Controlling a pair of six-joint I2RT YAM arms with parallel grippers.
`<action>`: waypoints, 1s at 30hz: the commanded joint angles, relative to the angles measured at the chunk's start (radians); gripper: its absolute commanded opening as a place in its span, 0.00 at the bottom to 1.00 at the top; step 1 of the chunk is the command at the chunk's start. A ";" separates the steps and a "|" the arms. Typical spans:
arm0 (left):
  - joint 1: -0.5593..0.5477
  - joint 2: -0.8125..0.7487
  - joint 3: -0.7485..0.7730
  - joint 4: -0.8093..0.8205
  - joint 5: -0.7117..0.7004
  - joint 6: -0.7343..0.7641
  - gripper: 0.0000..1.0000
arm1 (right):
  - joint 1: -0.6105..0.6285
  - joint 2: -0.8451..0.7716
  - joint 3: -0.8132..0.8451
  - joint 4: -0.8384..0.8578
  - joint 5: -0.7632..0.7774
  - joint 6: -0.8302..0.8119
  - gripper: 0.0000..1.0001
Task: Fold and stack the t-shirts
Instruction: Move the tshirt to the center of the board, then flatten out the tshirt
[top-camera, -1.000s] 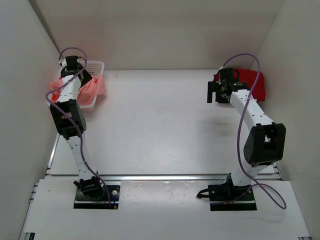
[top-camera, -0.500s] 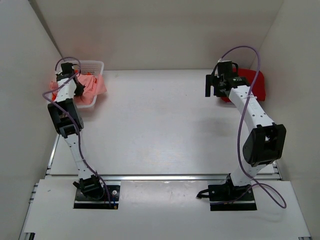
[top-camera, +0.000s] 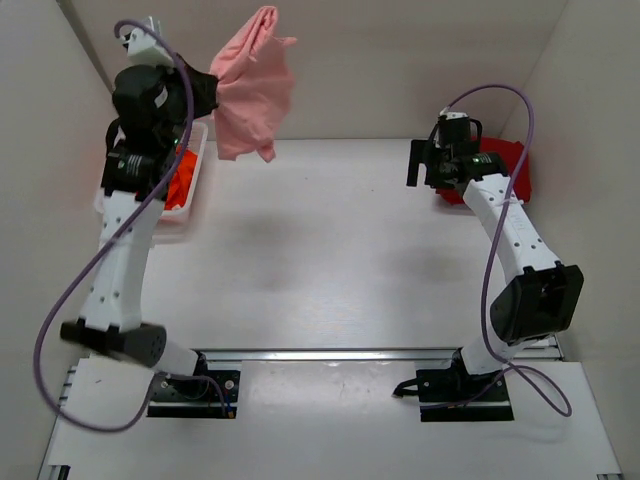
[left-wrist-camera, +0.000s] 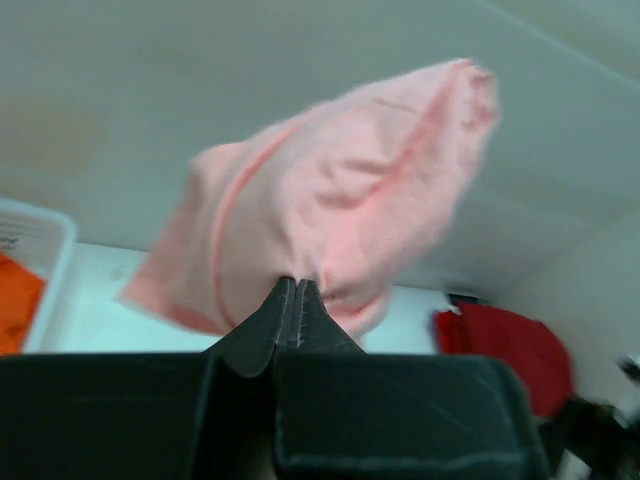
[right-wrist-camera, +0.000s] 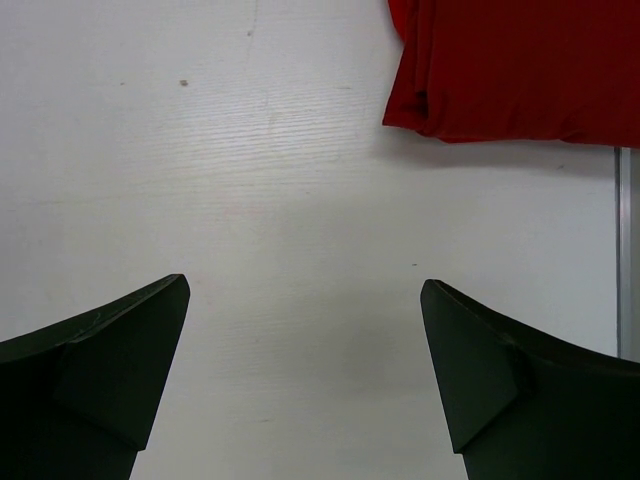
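My left gripper (top-camera: 212, 88) is raised high at the back left, shut on a bunched fold of the salmon-pink t-shirt (top-camera: 250, 85). The shirt hangs crumpled in the air, off the table. In the left wrist view the closed fingertips (left-wrist-camera: 297, 285) pinch the pink cloth (left-wrist-camera: 330, 190). The bright orange t-shirt (top-camera: 178, 182) lies in the basket below. At the back right the dark red t-shirt (top-camera: 508, 168) lies folded on the table. My right gripper (top-camera: 425, 165) hovers just left of it, open and empty, and the red shirt (right-wrist-camera: 510, 70) fills the upper right of its wrist view.
The white lattice basket (top-camera: 198, 138) stands at the table's back left corner, under my left arm. White walls close in the left, back and right sides. A metal rail (top-camera: 350, 354) runs along the table's near edge.
My left gripper closed on the pink shirt in the basket and swung up high with it. The orange shirt now shows in the basket. My right gripper shifted slightly back and left.
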 joint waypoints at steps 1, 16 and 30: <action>-0.041 -0.152 -0.192 0.052 0.030 0.018 0.00 | -0.013 -0.094 -0.010 0.034 -0.046 0.028 0.99; -0.038 -0.174 -0.959 0.186 0.386 -0.023 0.65 | 0.114 -0.120 -0.123 0.103 -0.175 0.067 0.99; -0.001 -0.306 -1.274 0.141 0.191 -0.015 0.75 | 0.461 0.007 -0.320 0.315 -0.292 0.230 0.99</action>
